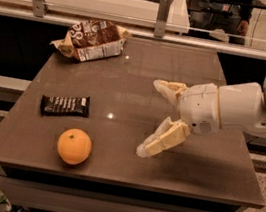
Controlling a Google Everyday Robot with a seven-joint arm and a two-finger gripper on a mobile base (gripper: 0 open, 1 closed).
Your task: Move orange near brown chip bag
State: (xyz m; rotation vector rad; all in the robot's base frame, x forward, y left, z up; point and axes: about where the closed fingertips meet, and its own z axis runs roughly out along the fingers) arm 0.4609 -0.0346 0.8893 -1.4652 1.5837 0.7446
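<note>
The orange (74,146) sits near the front left edge of the table (145,64). It is round and bright, nothing touches it, and a small dark dimple faces up. The brown chip bag (91,38) lies crumpled and flat at the far left corner, lettering up, perhaps with one end open. The two are well apart. The gripper (152,117) hovers to the right of the orange, fingers spread wide.

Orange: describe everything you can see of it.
The orange is round and bright, with smooth-looking skin and a small dark stem dimple near its top. It rests on the brown table near the front left corner, just in front of the dark candy bar, touching nothing else. The open gripper hovers to its right, apart.
</note>
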